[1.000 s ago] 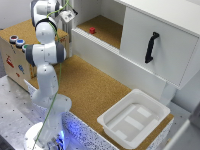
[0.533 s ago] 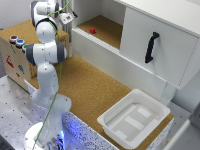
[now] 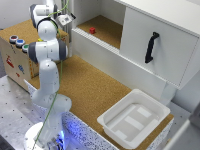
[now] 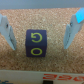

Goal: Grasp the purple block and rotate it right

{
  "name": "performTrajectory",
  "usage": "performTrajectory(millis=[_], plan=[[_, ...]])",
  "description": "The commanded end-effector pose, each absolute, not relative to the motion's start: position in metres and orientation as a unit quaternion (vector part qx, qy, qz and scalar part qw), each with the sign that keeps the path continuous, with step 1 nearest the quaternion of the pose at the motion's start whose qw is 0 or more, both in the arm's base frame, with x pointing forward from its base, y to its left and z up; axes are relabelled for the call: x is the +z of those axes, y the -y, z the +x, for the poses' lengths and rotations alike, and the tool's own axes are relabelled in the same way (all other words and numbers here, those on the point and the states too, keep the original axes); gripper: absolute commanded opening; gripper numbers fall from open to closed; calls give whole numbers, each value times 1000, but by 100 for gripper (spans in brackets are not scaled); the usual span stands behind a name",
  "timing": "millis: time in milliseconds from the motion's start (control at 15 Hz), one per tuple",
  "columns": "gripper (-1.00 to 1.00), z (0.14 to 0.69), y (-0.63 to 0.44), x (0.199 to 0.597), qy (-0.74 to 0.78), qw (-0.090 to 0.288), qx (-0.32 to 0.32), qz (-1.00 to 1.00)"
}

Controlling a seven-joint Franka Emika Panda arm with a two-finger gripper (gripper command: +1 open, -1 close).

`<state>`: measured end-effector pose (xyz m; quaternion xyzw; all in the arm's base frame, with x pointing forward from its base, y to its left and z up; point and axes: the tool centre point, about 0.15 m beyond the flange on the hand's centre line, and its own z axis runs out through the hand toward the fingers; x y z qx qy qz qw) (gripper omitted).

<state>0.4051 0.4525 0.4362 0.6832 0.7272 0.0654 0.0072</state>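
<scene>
in the wrist view, going left to right: one pale blue finger (image 4: pixel 7 33) of the tool (image 4: pixel 41 33), then the small dark purple cube with yellow letters (image 4: pixel 36 42) at frame centre on the cork-brown worktop (image 4: pixel 40 67), then the other finger. the tool is released, jaws standing wide and clear of the block. the block looks rigid, light and probably not slippery; its flat left and right faces seem the natural hold. in the exterior view the tool sits at the upper left.
</scene>
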Motion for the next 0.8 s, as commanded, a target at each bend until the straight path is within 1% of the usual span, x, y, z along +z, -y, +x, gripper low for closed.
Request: performTrajectory(millis=[0,200,333,400,600,733], plan=[[-100,423,-475,445,-719,43,3,694],[-100,422,-475,446,-717,39,12,696],[-100,418,-474,452,-715,26,21,698],[-100,414,-472,454,-720,31,21,693],[-100,405,-466,455,-708,24,14,705],[-100,398,-465,460,-688,23,24,725]])
